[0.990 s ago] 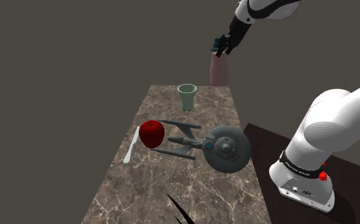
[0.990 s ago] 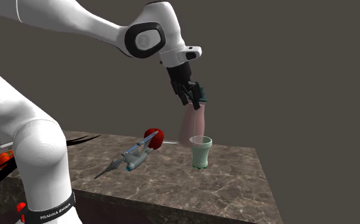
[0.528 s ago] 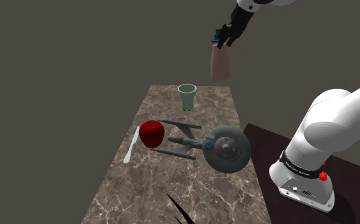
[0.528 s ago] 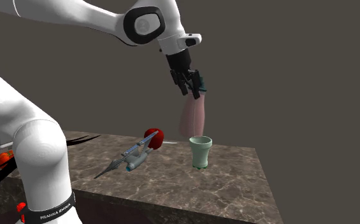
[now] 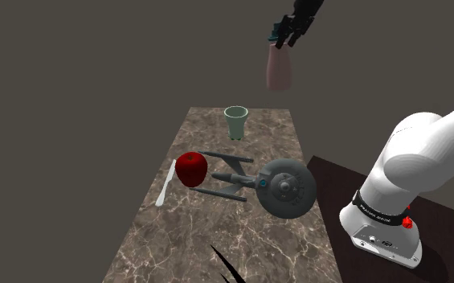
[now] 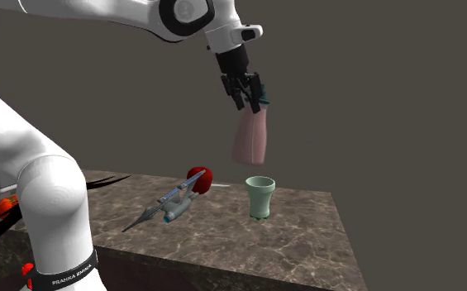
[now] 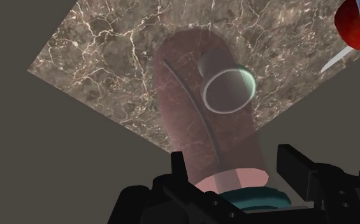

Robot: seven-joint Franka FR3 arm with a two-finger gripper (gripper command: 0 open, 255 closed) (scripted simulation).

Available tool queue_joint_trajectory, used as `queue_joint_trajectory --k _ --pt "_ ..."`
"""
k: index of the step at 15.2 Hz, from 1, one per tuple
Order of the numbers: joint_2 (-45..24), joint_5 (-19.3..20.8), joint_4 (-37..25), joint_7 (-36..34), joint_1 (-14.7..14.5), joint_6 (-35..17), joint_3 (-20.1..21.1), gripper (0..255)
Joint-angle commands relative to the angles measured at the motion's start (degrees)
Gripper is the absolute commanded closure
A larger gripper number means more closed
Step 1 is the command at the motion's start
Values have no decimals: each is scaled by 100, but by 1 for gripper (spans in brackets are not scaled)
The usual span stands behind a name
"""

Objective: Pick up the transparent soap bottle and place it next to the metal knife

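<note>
Lifted higher, soap bottle [image 5: 278,71] clasped in gripper [image 5: 285,34], marble tabletop [image 5: 177,241] (dull brown walls [image 5: 72,80]), shoulder view: knife [image 5: 165,183] at apple's [image 5: 191,169] eight o'clock.

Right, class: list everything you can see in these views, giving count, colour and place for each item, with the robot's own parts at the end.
soap bottle: one, translucent pink with a teal cap, hanging in the air above the table's far end
cup: one, pale green, upright near the table's far end
apple: one, red, mid-table
knife: one, white, lying beside the apple on the shoulder view's left
starship model: one, grey, lying beside the apple on the shoulder view's right
table: one, brown marbled top
arm: one, white, shoulder view's right
gripper: one, black, shut on the soap bottle's top
</note>
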State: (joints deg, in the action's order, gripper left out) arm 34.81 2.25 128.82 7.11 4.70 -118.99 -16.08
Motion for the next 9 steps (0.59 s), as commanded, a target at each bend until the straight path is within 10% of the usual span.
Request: queue_joint_trajectory --k 1,9 --pt "-22 -10 -170 -23 -12 146 23 255" --pt "-147 -65 -547 -459 -119 401 404 255"
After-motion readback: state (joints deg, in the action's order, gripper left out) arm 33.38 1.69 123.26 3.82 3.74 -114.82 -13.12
